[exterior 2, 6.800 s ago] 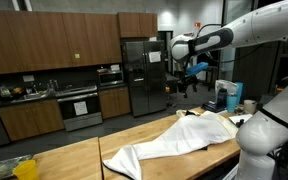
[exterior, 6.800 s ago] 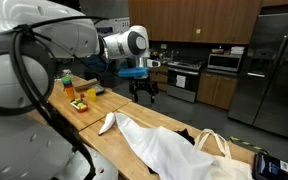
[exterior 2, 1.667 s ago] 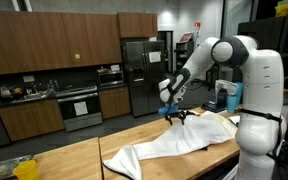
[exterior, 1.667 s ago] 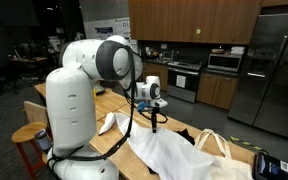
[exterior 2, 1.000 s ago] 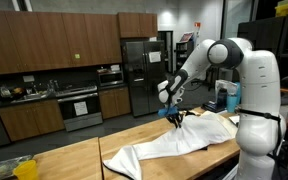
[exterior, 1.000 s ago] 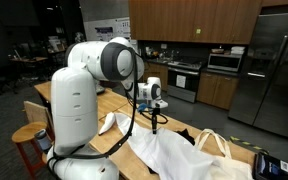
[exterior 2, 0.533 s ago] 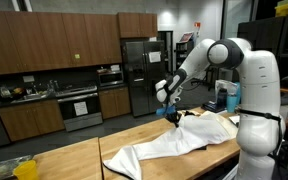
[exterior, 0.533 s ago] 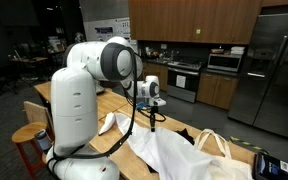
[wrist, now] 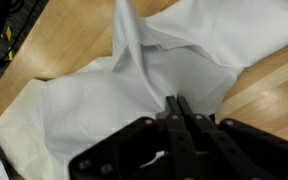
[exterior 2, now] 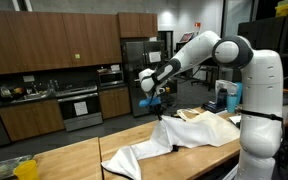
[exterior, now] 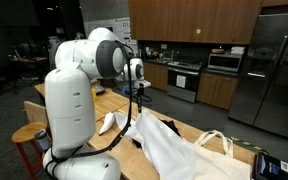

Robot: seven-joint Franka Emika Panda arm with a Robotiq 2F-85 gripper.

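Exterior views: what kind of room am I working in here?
Most likely a kitchen, perhaps a shared office one: steel refrigerator, range, microwave and dark wood cabinets line the wall behind the counter where the gripper holds a white cloth.

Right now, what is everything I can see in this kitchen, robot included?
cloth: one, white, spread on the counter, one fold held up by the gripper.
counter: one, light wood, under the cloth.
tote bag: one, cream, on the counter beside the cloth.
fridge: one, steel, against the back wall.
cabinets: several, brown, along the wall.
arm: one, white, reaching over the counter.
gripper: one, black, shut on the cloth.
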